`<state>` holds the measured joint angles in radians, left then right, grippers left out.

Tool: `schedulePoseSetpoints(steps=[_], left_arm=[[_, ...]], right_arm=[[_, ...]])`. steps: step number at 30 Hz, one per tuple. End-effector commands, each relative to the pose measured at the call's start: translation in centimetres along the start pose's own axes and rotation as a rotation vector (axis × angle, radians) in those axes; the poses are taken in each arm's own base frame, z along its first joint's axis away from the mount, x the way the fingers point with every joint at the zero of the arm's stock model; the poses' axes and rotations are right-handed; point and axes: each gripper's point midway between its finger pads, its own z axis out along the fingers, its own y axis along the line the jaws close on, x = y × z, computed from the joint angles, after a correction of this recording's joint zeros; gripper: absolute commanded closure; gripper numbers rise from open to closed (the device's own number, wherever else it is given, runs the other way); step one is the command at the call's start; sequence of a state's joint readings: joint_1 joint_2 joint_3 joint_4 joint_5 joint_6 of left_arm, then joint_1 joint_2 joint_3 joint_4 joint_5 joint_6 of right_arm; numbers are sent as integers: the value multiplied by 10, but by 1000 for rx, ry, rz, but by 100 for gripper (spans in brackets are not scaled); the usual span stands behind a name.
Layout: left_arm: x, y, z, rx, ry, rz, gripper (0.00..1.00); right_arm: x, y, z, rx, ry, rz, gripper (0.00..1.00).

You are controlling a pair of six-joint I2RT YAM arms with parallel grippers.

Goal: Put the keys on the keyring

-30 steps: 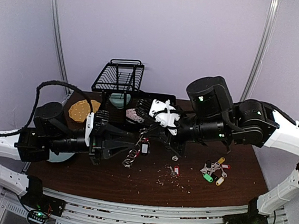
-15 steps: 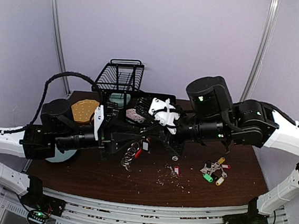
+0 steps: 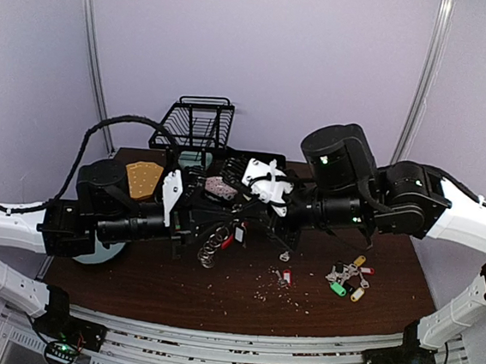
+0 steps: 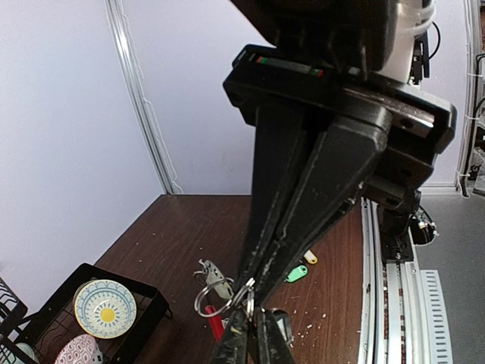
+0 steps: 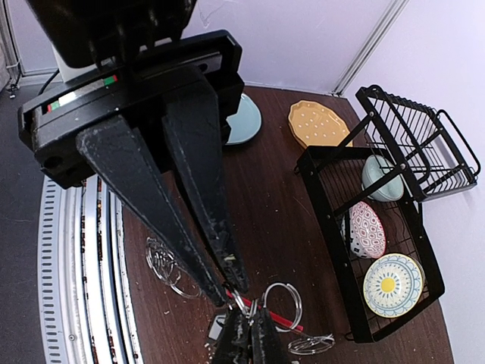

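The keyring (image 3: 212, 250) hangs in mid-air between my two grippers, its red arc (image 3: 226, 241) sloping down and its silver split rings dangling. My left gripper (image 3: 221, 228) and right gripper (image 3: 242, 224) meet tip to tip. In the left wrist view my left gripper (image 4: 250, 335) is shut on a split ring (image 4: 250, 297) of the keyring. In the right wrist view my right gripper (image 5: 250, 335) is shut on a neighbouring ring beside the red arc (image 5: 267, 309). A black-tagged key (image 3: 239, 237) hangs there. The coloured-tag keys (image 3: 347, 279) lie on the table at the right.
A red-tagged key (image 3: 284, 276) and another small key (image 3: 284, 256) lie among crumbs near the table's middle. A black wire rack (image 3: 195, 124) with bowls stands at the back. An orange plate (image 3: 140, 178) and a pale blue plate (image 3: 102, 254) lie at the left.
My left arm has moved right and forward, closing on the right gripper. The keyring has shifted right and slightly up with it. The right arm has hardly moved.
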<state>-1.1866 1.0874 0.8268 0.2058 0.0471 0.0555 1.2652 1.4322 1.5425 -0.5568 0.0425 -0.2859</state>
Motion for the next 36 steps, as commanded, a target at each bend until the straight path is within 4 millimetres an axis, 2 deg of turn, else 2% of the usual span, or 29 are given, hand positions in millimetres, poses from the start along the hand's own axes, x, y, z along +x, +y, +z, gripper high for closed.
schedulePoseSetpoints(steps=[1, 4, 6, 7, 8, 15, 18, 21, 24, 26, 32, 36], left_arm=[[-1, 7, 5, -32, 15, 21, 93], [0, 8, 5, -40, 20, 26, 93], [3, 9, 7, -43, 28, 29, 89], [3, 8, 7, -41, 29, 32, 92], [2, 7, 7, -36, 26, 35, 100], [-6, 8, -2, -43, -31, 33, 100], [-11, 10, -8, -62, -72, 17, 100], [-16, 12, -10, -71, -108, 0, 100], [-18, 12, -10, -72, -129, -18, 100], [-19, 11, -10, -69, -148, -25, 100], [-30, 0, -18, -10, -223, -14, 100], [-30, -7, -26, 20, -264, 8, 100]], right_arm=[[-23, 1, -7, -15, -75, -2, 100], [-23, 1, -8, -17, -78, -2, 100], [-24, 2, -8, -19, -82, 0, 100], [-24, 2, -9, -19, -83, 0, 100], [-24, 1, -9, -18, -83, 0, 100], [-22, -2, -12, 5, -86, 25, 100], [-20, -7, -18, 33, -127, 64, 83], [-18, 0, -29, -4, -203, 113, 76], [-14, 13, -36, -76, -295, 193, 75], [-11, 19, -31, -97, -334, 246, 74], [0, 13, -15, -76, -364, 311, 73], [-5, 11, -22, -140, -414, 307, 74]])
